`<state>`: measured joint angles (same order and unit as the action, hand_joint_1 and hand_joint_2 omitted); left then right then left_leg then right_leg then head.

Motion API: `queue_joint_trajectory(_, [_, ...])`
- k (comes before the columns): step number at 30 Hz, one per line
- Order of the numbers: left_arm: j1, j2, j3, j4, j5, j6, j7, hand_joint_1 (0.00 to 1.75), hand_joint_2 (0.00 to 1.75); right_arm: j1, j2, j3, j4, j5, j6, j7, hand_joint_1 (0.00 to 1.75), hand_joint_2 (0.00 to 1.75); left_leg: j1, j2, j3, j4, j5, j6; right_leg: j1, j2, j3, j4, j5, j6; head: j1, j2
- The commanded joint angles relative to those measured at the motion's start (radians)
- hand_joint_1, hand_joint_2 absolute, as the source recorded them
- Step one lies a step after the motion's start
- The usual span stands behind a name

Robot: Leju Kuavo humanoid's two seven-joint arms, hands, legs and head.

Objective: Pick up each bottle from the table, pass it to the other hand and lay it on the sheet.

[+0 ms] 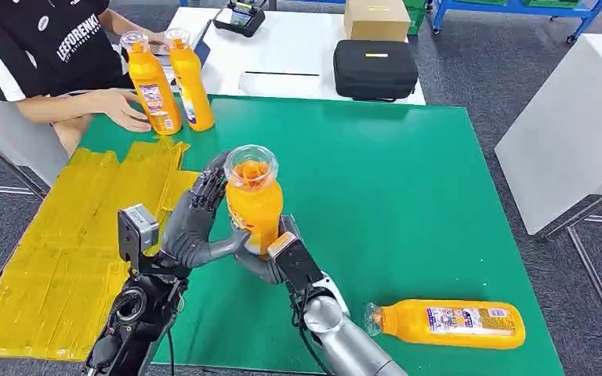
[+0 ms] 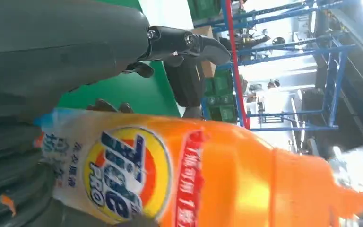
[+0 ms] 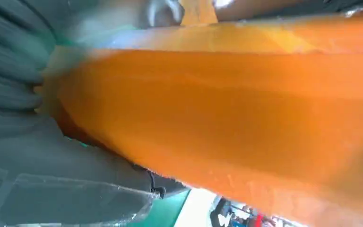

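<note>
- Head view: the bottle (image 1: pixel 254 200) stands upright above the green worktop (image 1: pixel 407 180), cap up, just beside the yellow sheet (image 1: pixel 63 258). The right robot hand (image 1: pixel 270 262) grips its base; the left robot hand (image 1: pixel 200 223), fingers spread, cups its sheet-side flank. Whether the left actually presses on it is hard to tell.
- Left wrist view: the bottle's label lies against the palm, fingers apart.
- Right wrist view: blurred orange; the grip is hidden.

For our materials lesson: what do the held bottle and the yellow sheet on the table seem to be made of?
Held bottle: apparently glossy orange plastic, going by its sheen, with a clear cap and printed label.
Yellow sheet: looks like glossy strips of tape or thin film; seams and wrinkles show, the material is uncertain.
</note>
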<state>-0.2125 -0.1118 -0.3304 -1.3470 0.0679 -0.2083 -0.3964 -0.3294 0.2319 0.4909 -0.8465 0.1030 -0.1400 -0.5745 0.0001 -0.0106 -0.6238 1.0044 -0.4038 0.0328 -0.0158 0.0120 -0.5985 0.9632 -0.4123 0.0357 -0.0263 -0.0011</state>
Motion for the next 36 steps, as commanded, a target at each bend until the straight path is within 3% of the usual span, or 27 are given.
queue_joint_trajectory(1, [-0.059,0.024,-0.020,0.085,0.002,-0.002,0.005,0.00,1.75,-0.094,-0.007,-0.127,0.085,-0.077,-0.056,0.013,1.75,1.75,0.000,-0.001,0.004,0.000,-0.002,-0.002,0.000,-0.002,0.005,0.000,-0.002,-0.002,0.000,0.000])
queue_joint_trajectory(18, [-0.049,0.020,-0.028,0.087,0.001,0.005,0.005,0.00,1.75,-0.119,0.012,-0.119,0.101,-0.037,-0.136,0.035,1.75,1.75,0.000,0.001,0.003,0.000,-0.001,-0.001,0.000,0.000,0.003,0.000,-0.001,-0.001,0.000,0.000])
queue_joint_trajectory(26, [-0.059,0.007,-0.034,0.092,-0.002,0.003,0.002,0.00,1.75,-0.156,0.040,0.030,0.204,0.121,-0.116,0.090,1.75,1.75,0.000,0.002,0.003,0.000,-0.001,-0.001,0.000,0.000,0.002,0.000,-0.001,-0.001,0.000,0.000])
queue_joint_trajectory(36, [-0.071,0.007,-0.029,0.087,0.000,-0.002,0.008,0.00,1.75,-0.154,0.053,0.098,0.207,0.182,-0.080,0.101,1.75,1.75,0.000,0.001,0.002,0.000,-0.001,-0.001,0.000,0.000,0.002,0.000,0.000,-0.001,0.000,0.000])
